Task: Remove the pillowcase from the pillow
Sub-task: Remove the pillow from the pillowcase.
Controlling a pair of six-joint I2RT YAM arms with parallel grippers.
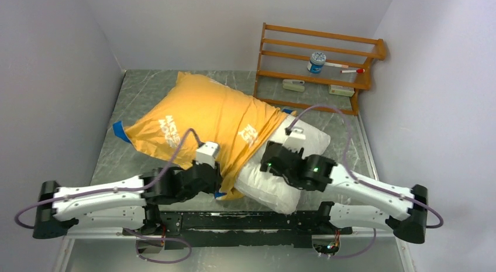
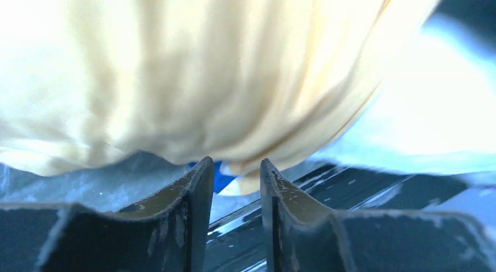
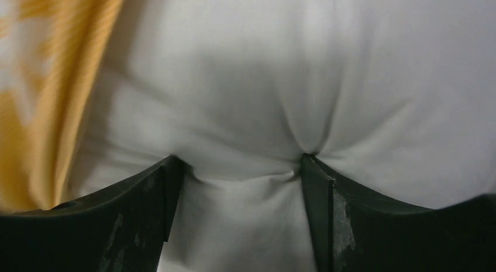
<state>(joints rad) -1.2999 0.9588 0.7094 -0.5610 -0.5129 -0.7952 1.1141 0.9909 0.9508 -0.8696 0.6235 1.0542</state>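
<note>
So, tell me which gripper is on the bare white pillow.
The right gripper: its jaws press into the pillow, while the left gripper faces the orange pillowcase.

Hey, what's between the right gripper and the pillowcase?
Only bare white pillow; the right gripper presses its parted jaws into it, with the orange pillowcase alongside. The right wrist view shows it.

— What stands at the back of my tabletop?
— A wooden rack, in the far right corner.
— Anything on it?
— A small white tub with a blue lid, a red-tipped pen just beside it, and two pale blocks on a lower rail.
</note>
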